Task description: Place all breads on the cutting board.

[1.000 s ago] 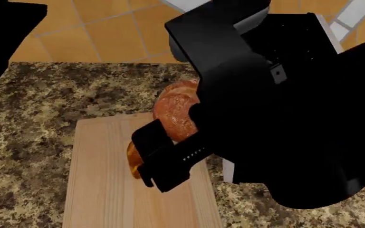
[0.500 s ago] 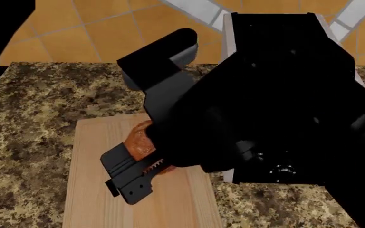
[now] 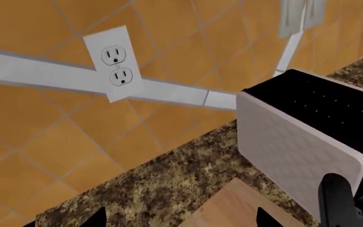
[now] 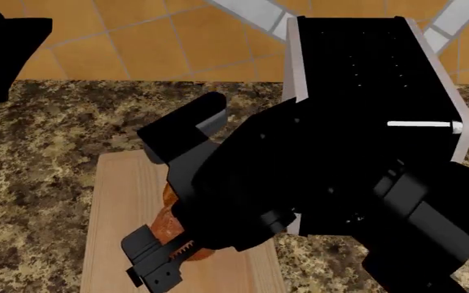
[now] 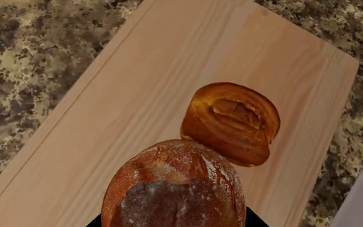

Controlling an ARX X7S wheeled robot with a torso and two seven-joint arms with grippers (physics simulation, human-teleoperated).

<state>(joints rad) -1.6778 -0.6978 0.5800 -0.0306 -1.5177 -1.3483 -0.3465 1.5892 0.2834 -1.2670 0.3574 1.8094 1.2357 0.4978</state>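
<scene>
table (image 4: 47, 152): speckled brown-and-cream granite look, hard and flat, carrying everything here.
toaster (image 4: 365, 67): big black boxy body with pale side panels, standing at the board's right, toward the table's back edge. The right arm crowds close to it.
cutting board (image 5: 168, 71): pale wood, lengthwise grain, smooth and level, with plenty of bare space around the breads.
right gripper (image 4: 173, 201): low over the middle of the board, fingers closed around the boule, one serrated finger showing below it.
boule (image 5: 172, 189): round, reddish-brown, floury crackled crust, held over the board and just beside the loaf, looking to touch its edge.
loaf (image 5: 232, 123): golden-orange, glossy, domed and split on top, already lying on the board near its middle.
step in hand: set the boule down. My call: lower until it bears on the wood, keep it off the loaf so nothing gets nudged, then part the fingers gently, because a round crust may roll.
left gripper: only dark finger tips at the left wrist view's edge; I cannot tell how far apart they are.
</scene>
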